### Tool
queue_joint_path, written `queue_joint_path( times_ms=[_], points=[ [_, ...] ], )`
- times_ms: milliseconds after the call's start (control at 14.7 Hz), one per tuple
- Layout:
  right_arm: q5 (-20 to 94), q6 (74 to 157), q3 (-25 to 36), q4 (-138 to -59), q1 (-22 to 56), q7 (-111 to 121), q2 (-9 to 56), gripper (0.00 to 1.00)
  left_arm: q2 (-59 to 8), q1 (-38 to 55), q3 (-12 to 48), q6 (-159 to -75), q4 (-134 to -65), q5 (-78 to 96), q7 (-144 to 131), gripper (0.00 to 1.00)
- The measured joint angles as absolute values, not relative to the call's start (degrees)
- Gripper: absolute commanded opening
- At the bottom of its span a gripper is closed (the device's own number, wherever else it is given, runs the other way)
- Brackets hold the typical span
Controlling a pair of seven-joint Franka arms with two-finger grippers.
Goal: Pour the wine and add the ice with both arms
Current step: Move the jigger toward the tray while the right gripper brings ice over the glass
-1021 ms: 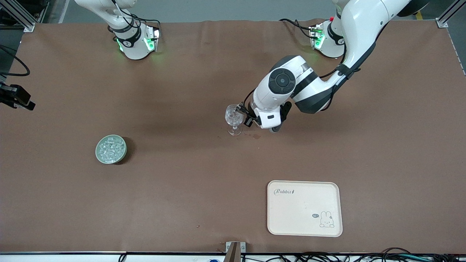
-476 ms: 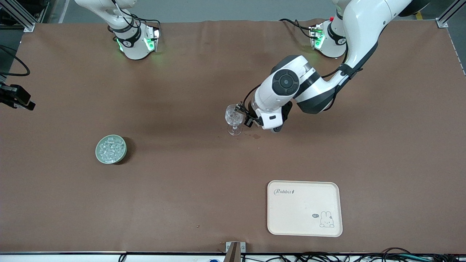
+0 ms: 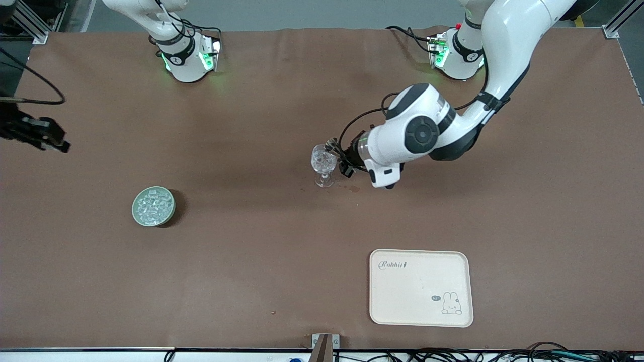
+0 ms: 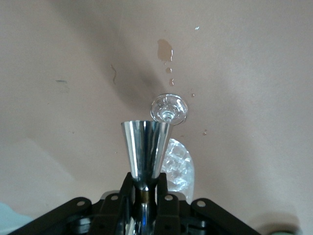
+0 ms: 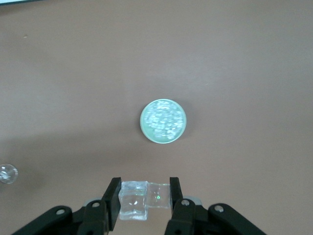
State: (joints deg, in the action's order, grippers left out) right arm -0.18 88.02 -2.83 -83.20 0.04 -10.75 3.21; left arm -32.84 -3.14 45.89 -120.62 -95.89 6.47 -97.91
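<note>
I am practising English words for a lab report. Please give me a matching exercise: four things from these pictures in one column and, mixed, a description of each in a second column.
Things:
1. left claw
2. right claw
3. bowl
4. tray

Descriptions:
A. cream, with a rabbit drawing, nearest to the front camera
B. grips a shiny metal cup beside the glass
C. pale green and round
D. grips clear ice cubes, at the right arm's end of the table

Pairs: 1-B, 2-D, 3-C, 4-A
</note>
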Motion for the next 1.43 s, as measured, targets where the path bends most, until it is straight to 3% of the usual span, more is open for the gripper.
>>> queue_joint_path(
  times_ms=[612,817,1089,1429],
  points=[
    [-0.48,90.55,-25.11,-83.60,2.80,-45.16,4.73,0.01,-26.61,-2.73,21.41,-111.78,-93.94,35.89,-71.57,0.01],
    [-0.74,95.29,-26.52,-83.92,8.27,-55.07,8.73,0.01,-29.65,-2.60,14.53,-111.59,-90.14,42.92,-68.20,0.01],
    [-5.54,101.90,-26.61,-83.63,17.67,-69.21,16.78,0.01,-38.71,-2.31,8.32,-112.02,-80.36,54.11,-67.09,0.01],
    [-12.36,106.66,-26.56,-81.39,24.86,-78.87,26.41,0.01,-47.84,-2.32,3.81,-117.84,-74.70,69.10,-62.52,0.01]
  ],
)
